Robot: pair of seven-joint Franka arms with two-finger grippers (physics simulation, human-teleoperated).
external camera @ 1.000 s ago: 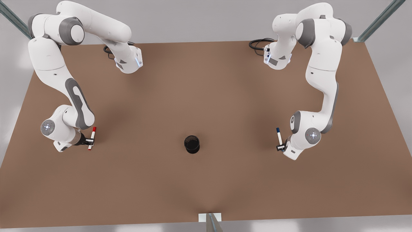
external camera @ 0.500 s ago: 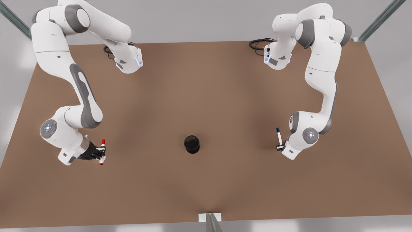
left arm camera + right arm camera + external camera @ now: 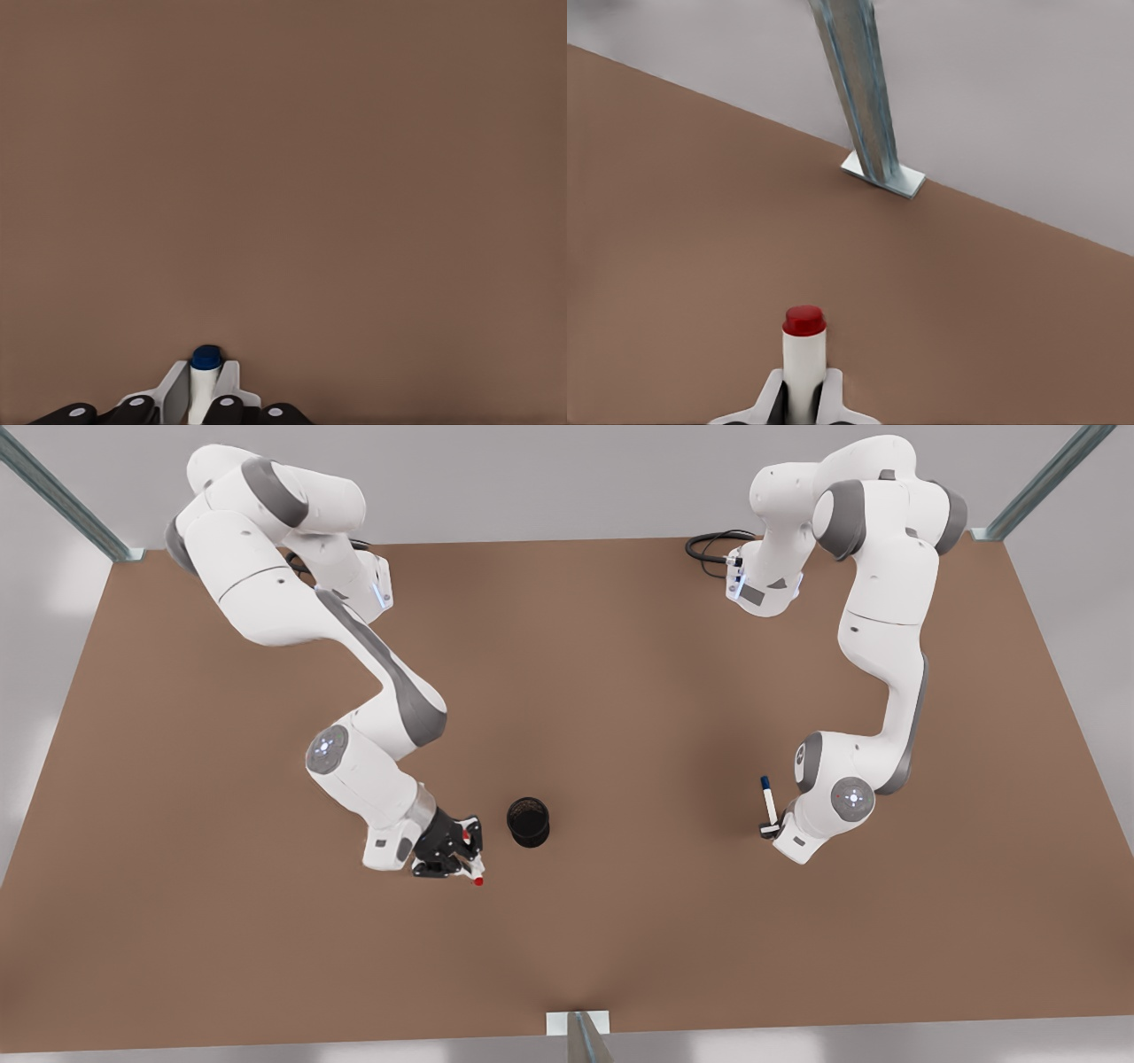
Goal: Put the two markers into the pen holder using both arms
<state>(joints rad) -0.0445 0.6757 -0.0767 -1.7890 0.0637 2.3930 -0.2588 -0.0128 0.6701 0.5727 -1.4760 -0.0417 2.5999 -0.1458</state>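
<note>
The right gripper (image 3: 461, 859) was clenched on the red marker (image 3: 474, 872), holding it above the brown table (image 3: 620, 691) just beside the pen holder (image 3: 528, 821), on the front view's left of it and slightly nearer the camera. In the right wrist view the red marker (image 3: 803, 359) stuck out between the pale fingertips (image 3: 771, 398), its red end pointing toward a metal post (image 3: 864, 88) standing at the table's edge. The marker and the holder were apart, not touching.

The pen holder stood upright near the middle of the table, a small black cup with a dark textured inside; whether anything lay in it could not be told.

Well apart, at the front view's right, the left gripper (image 3: 772, 831) grasped the blue marker (image 3: 768, 802) near its lower end, with the dark blue cap pointing away toward the far side of the table. In the left wrist view the blue marker (image 3: 205, 381) sat pinched between the fingertips (image 3: 173, 390) over bare tabletop.
</note>
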